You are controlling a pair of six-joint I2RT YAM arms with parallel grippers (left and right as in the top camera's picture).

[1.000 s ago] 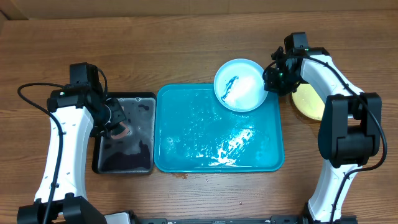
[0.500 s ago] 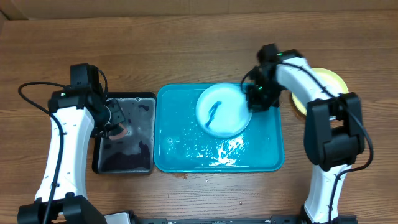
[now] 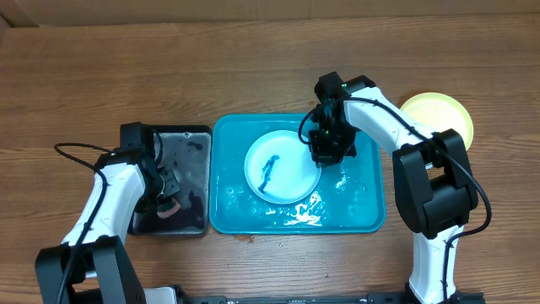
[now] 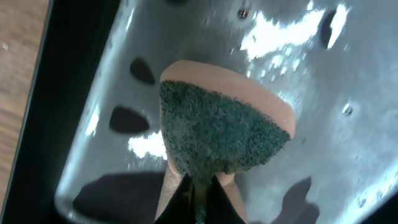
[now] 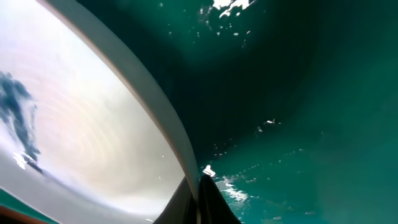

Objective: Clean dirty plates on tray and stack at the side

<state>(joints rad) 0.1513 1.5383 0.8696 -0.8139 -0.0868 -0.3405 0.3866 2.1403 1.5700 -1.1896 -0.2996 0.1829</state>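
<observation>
Jaws of your right gripper [image 3: 327, 145] were pinched narrow on the right edge of the plate [image 3: 283, 166] in the overhead view. The plate was over the middle of the wet tray [image 3: 363, 198] with its dark smear [image 3: 270, 169] facing up; whether it lay flat or hung just clear could not be told. The yellow plate [image 3: 439, 114] sat on the table past the tray's right end, right beside your right arm. Your left gripper [image 3: 164, 192] was over the black tray [image 3: 190, 152], closed on the sponge [image 3: 167, 205] and well apart from the plate. The likeliest trouble looked like a slip: with only a thin bite on wet plastic, a hard push from the sponge could lever the plate out. In the left wrist view, the left gripper [image 4: 199, 193] held the sponge [image 4: 224, 130] by its narrow end, green face showing, above the black tray [image 4: 323, 93]. Gripped so near the tip, it could twist when you scrubbed. In the right wrist view, the plate [image 5: 81, 137] ran up and left from the right gripper [image 5: 202, 199], its rim going straight in between the fingers, with the smear [image 5: 18, 118] at the far left and the tray [image 5: 298, 93] to the right.
</observation>
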